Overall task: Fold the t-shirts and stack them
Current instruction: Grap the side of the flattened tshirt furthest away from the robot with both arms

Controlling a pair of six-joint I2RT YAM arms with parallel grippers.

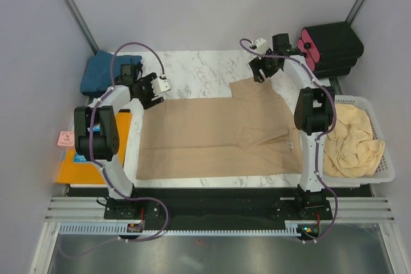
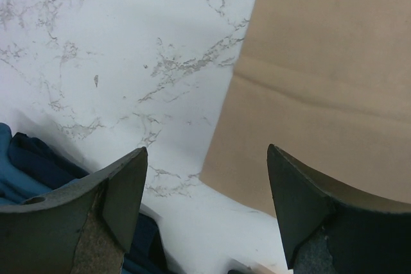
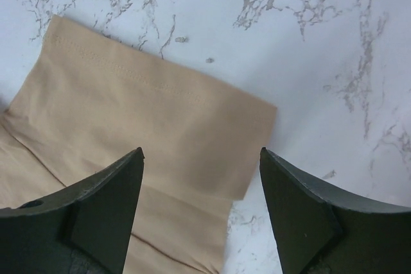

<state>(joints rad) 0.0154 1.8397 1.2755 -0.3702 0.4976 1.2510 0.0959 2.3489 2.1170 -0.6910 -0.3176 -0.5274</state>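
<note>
A tan t-shirt (image 1: 212, 136) lies spread flat on the marble table (image 1: 199, 65), with one sleeve (image 3: 148, 113) reaching toward the back right. My left gripper (image 1: 151, 94) hovers open by the shirt's back left corner (image 2: 321, 81), nothing between its fingers (image 2: 207, 148). Beside it, at the back left, rests a folded dark teal t-shirt (image 1: 106, 72), whose edge (image 2: 26, 158) shows in the left wrist view. Over the sleeve's end my right gripper (image 1: 260, 74) stands open and empty (image 3: 201, 149). Crumpled pale beige t-shirts (image 1: 350, 139) fill the basket on the right.
A white basket (image 1: 385, 158) sits at the right table edge. A black case (image 1: 331, 46) stands at the back right. An orange book (image 1: 77, 168) and a small pink item (image 1: 65, 138) lie at the left. Grey walls close in on both sides.
</note>
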